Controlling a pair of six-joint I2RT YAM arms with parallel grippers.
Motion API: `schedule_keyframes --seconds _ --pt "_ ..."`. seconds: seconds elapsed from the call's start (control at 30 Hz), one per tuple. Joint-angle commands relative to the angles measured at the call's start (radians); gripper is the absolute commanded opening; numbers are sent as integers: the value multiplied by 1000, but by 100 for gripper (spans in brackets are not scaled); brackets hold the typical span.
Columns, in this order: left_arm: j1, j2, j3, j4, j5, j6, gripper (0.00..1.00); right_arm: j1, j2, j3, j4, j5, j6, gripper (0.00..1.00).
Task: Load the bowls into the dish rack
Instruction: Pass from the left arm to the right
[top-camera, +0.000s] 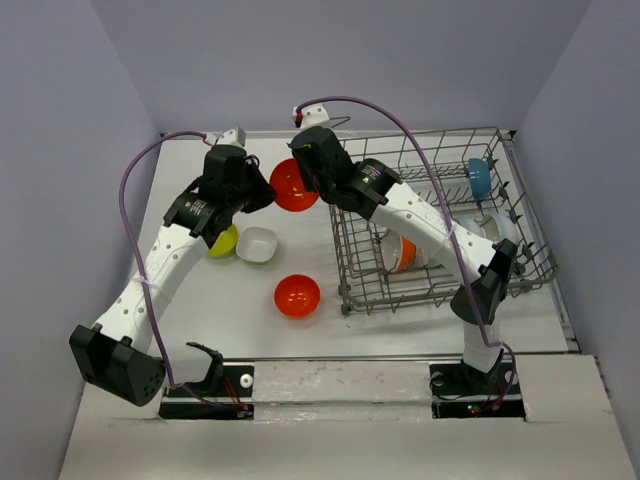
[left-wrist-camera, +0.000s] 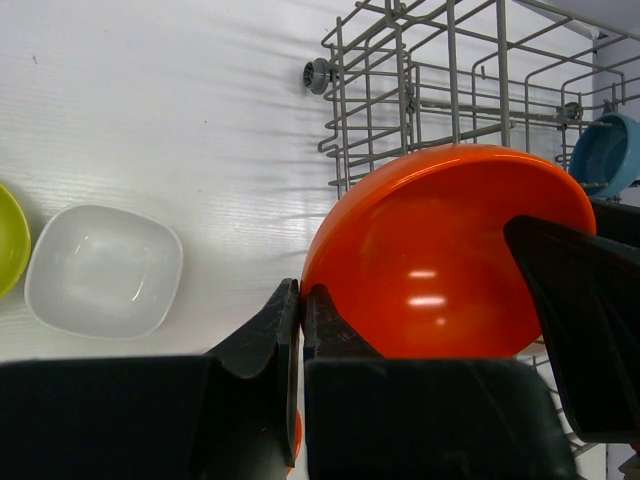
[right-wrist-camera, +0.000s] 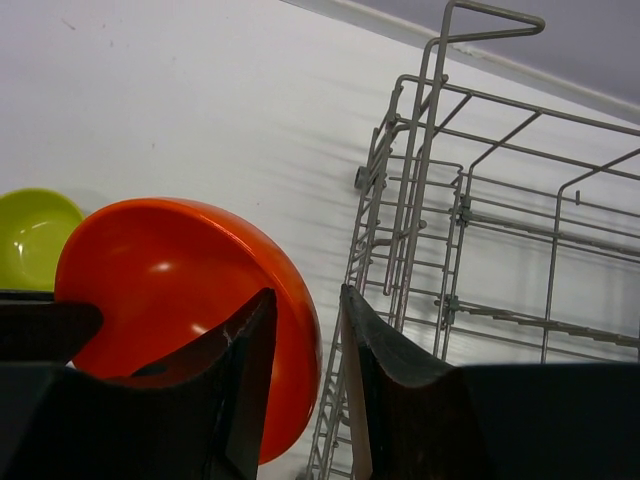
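Nearest the bases we note a loose red bowl (top-camera: 297, 296) on the table. Just beyond it sit a white bowl (top-camera: 257, 245) and a green bowl (top-camera: 224, 241) side by side, the green one partly under the left arm. Further on, the held bowl (left-wrist-camera: 440, 250), orange, hangs tipped between the two grippers, just left of the rack (top-camera: 350, 260). Left gripper (left-wrist-camera: 301, 310): jaws pinched tight on its rim. Right gripper (right-wrist-camera: 305, 295): jaws narrowly parted, astride the rim on the other side. A sliver of table shows between rim and one finger, so we judge it not yet clamped. Relation that matters: the rim runs straight into the gap of the right jaws, the bowl lies to that gripper's left and the rack to its right, and the right arm is nearer the rack. We judge this a hand-over; the right must close before the left lets go, or the bowl drops. On the right, the rack carries a blue bowl (top-camera: 479, 178) and others.
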Motion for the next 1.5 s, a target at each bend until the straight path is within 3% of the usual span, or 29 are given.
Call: schedule_keyframes --seconds 0.0,0.2,0.8,1.03,1.13,1.4,1.47 --pt "-8 -31 -1 69 5 5 0 11 -15 43 48 21 -15 37" --pt "-10 -31 4 59 5 7 0 11 -18 38 48 26 -15 26" --pt "-14 -11 -1 69 5 5 0 11 -51 12 50 29 -10 20" --pt "-20 -2 6 78 5 2 0 11 -64 7 51 37 -10 1" --pt "-22 4 9 76 5 -1 0 11 -67 3 51 43 -10 1" --pt "-34 13 28 87 52 -7 8 20 -94 -28 71 55 -19 1" --pt "-37 9 35 87 54 -9 16 20 -100 -37 74 57 -21 1"
